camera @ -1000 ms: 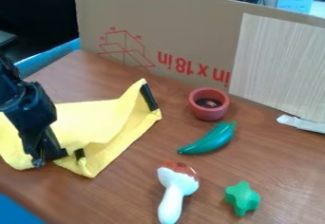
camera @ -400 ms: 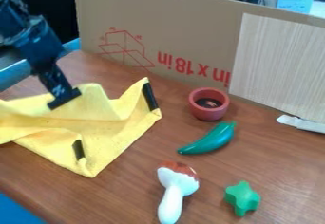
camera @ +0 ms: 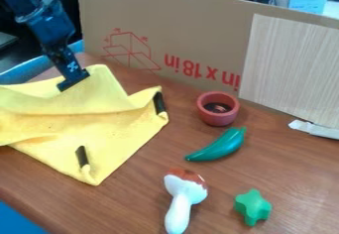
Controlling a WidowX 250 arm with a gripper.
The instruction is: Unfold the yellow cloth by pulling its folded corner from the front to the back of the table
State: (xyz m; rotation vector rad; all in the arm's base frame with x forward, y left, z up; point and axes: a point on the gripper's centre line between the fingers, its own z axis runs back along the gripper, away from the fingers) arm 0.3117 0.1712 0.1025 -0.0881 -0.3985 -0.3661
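the yellow cloth (camera: 119,139) lies at nine o'clock on the table (camera: 132,203), its longest visible stretch running roughly from nine to three o'clock and cut off by the left edge of the view. one corner points to six o'clock; a raised peak points to about twelve. the fabric is soft and matte, with shallow folds; two black strips, one at the three o'clock side and one near the lower corner, each slant from eleven to five o'clock. the black gripper (camera: 73,81), at ten o'clock, touches the cloth beside its peak; whether it is open or closed on the fabric cannot be told. just right of centre stands a round reddish pot (camera: 207,115), dark inside. at between four and five o'clock lies a glossy green pepper (camera: 220,146), tapering towards eight. at six o'clock, a smooth mushroom (camera: 185,193) has a brown-topped white cap and a stalk pointing between six and seven; at five lies a lobed green star (camera: 253,208). upright cardboard (camera: 179,25) with red print bars the twelve o'clock side, a pale wood-grain panel (camera: 291,69) at two.
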